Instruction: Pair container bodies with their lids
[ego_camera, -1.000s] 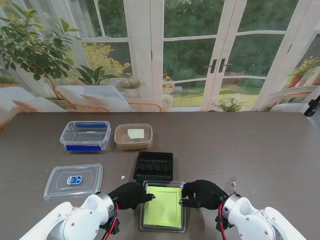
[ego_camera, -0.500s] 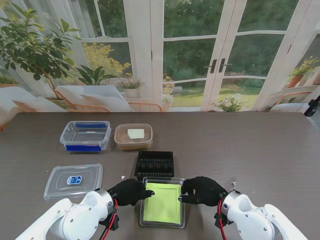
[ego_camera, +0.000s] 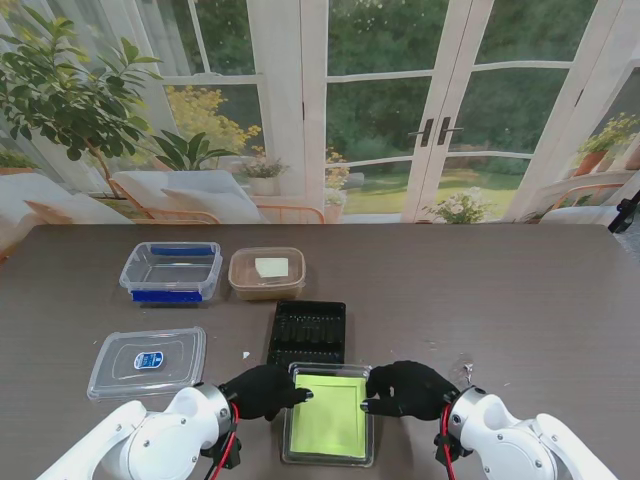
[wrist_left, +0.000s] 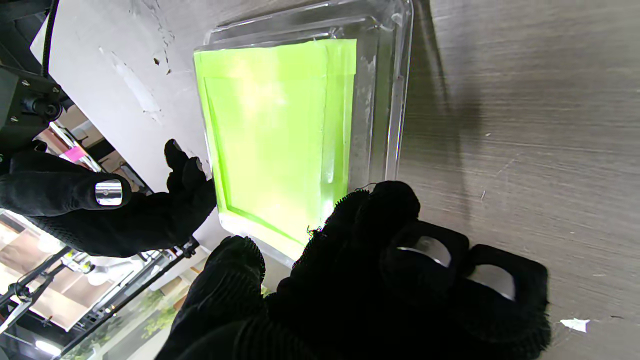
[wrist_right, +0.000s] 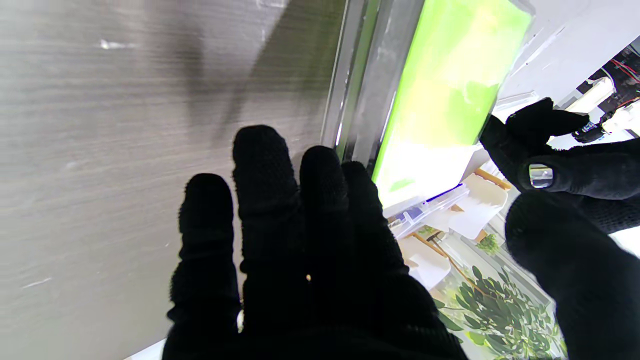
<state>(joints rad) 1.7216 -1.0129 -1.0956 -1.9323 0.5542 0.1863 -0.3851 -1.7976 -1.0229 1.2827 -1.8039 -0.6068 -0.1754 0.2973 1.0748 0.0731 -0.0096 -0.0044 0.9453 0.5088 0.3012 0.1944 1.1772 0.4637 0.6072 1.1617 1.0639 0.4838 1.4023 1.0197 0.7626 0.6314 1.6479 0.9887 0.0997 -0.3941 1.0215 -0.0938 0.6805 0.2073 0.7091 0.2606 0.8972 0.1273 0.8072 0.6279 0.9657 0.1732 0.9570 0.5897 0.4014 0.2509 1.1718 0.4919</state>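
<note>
A clear lid with a bright green sheet (ego_camera: 328, 415) is held just nearer to me than the black ribbed tray (ego_camera: 308, 332). My left hand (ego_camera: 262, 390) grips its left edge and my right hand (ego_camera: 405, 388) grips its right edge, both shut on it. The left wrist view shows the lid (wrist_left: 280, 135) past my left hand's fingers (wrist_left: 380, 280). From the right wrist the lid (wrist_right: 445, 85) is seen at a slant, with my right fingers (wrist_right: 300, 225) against its rim. Whether the lid touches the table is unclear.
At the back left stands a clear container with blue latches (ego_camera: 172, 270). Beside it is a tan container (ego_camera: 267, 272) holding a pale slip. A clear lid with a blue label (ego_camera: 147, 360) lies at the left, close to my left arm.
The green lid and both hands shifted slightly toward the black tray half a second ago, then came back nearer to me and a little to the right.
</note>
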